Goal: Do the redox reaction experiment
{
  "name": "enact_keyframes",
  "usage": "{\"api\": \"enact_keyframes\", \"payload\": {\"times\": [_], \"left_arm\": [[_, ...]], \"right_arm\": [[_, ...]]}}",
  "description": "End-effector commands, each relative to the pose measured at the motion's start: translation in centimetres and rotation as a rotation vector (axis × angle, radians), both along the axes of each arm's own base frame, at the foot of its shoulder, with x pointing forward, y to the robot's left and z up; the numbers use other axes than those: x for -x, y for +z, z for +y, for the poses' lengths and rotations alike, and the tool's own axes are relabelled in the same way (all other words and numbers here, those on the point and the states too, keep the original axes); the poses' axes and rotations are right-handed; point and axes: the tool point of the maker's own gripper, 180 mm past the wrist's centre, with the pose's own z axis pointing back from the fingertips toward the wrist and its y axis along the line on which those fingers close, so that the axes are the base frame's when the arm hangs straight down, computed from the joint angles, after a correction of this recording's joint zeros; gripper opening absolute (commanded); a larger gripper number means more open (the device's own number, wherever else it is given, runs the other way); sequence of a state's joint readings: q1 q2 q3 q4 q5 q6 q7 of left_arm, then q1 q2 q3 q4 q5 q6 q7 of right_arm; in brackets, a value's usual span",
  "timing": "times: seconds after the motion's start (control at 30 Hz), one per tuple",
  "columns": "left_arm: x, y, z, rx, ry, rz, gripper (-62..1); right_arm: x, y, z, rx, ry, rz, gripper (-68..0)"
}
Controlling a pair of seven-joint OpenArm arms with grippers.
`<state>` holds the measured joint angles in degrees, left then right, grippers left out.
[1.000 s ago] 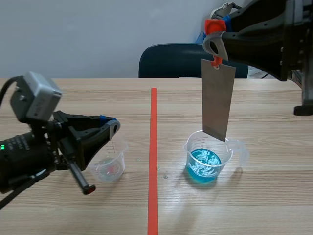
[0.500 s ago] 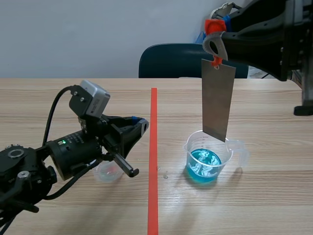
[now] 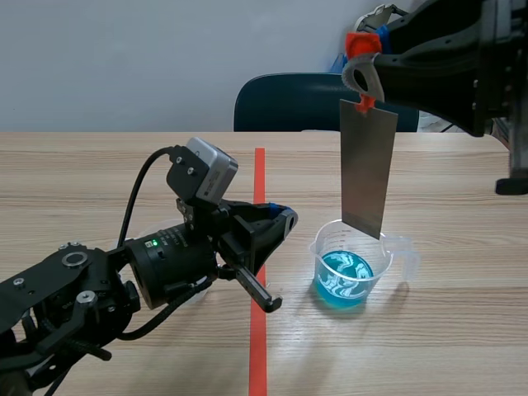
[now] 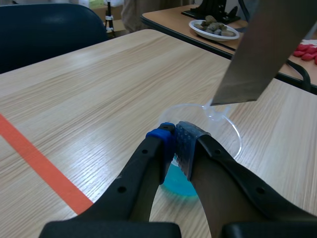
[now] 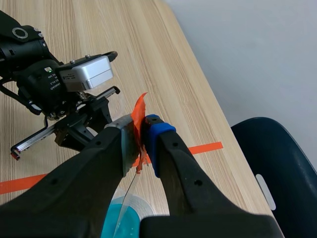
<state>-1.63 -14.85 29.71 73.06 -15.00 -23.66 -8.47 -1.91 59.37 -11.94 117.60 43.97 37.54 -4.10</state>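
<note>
Grey metal strip (image 3: 368,169) hangs upright from the right claw (image 3: 360,73), pinched by its orange tab, probably so only metal dips. Its lower edge is over the blue-liquid beaker (image 3: 355,268) on the desk (image 3: 462,330). Empty left claw (image 3: 280,221), closed narrow, sits beside the beaker, perhaps to steady it.

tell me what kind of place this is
Likely a robot lab or teaching workroom: a taped wooden table, a beaker of blue liquid, a metal strip held over it by the right gripper.
</note>
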Motion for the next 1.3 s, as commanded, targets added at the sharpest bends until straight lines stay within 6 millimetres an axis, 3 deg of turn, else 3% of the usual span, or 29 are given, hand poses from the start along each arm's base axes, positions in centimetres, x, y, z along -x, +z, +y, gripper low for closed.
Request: {"api": "enact_keyframes", "payload": {"times": [0.0,0.43,1.27], "left_arm": [[-0.3,1.7,-0.6,0.044,-0.002,-0.03,-58.2],[0.7,1.8,-1.8,0.071,-0.046,-0.016,-58.2],[0.5,1.8,-1.1,0.088,-0.016,-0.003,-58.2]], "right_arm": [[-0.2,1.0,0.0,-0.019,0.0,-0.026,-66.9],[-0.2,1.0,0.0,-0.019,-0.001,-0.026,-66.9],[-0.2,1.0,0.0,-0.02,0.0,-0.026,-66.9]]}}
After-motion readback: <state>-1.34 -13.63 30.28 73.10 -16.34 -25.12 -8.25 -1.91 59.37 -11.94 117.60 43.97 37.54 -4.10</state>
